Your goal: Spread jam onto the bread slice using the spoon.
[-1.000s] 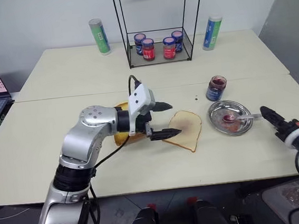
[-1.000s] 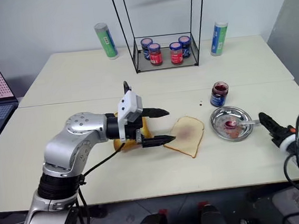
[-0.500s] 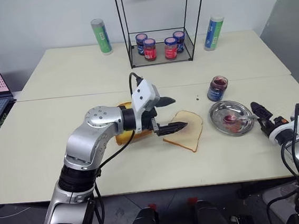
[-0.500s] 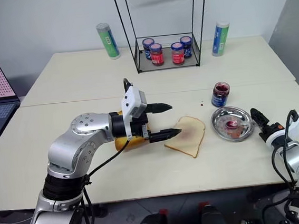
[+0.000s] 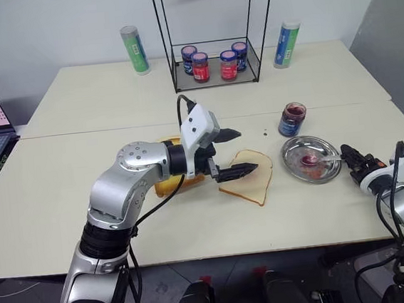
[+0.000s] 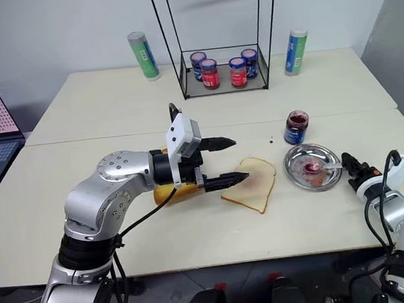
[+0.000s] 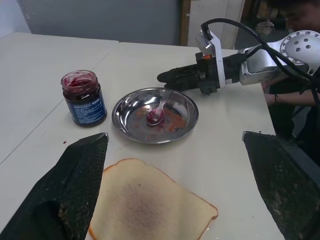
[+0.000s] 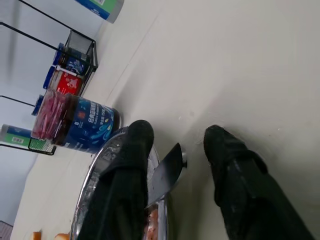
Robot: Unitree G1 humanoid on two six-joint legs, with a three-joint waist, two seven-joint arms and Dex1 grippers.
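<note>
Your left gripper (image 5: 239, 150) hangs wide open over the bread slice's (image 5: 251, 176) left part. Your right gripper (image 8: 175, 137), fingers apart, straddles the handle of the spoon (image 7: 156, 113) lying in the metal dish (image 7: 183, 121), beside the blue-labelled jam (image 7: 83, 98) jar; its label's writing is unreadable.

At right of centre in the head views, bare table (image 5: 350, 202) lies open below the round dish (image 5: 294, 165). Above the dish the jam jar (image 5: 292, 119) blocks; the left gripper (image 5: 236, 152) hangs over the bread slice (image 5: 256, 182).
</note>
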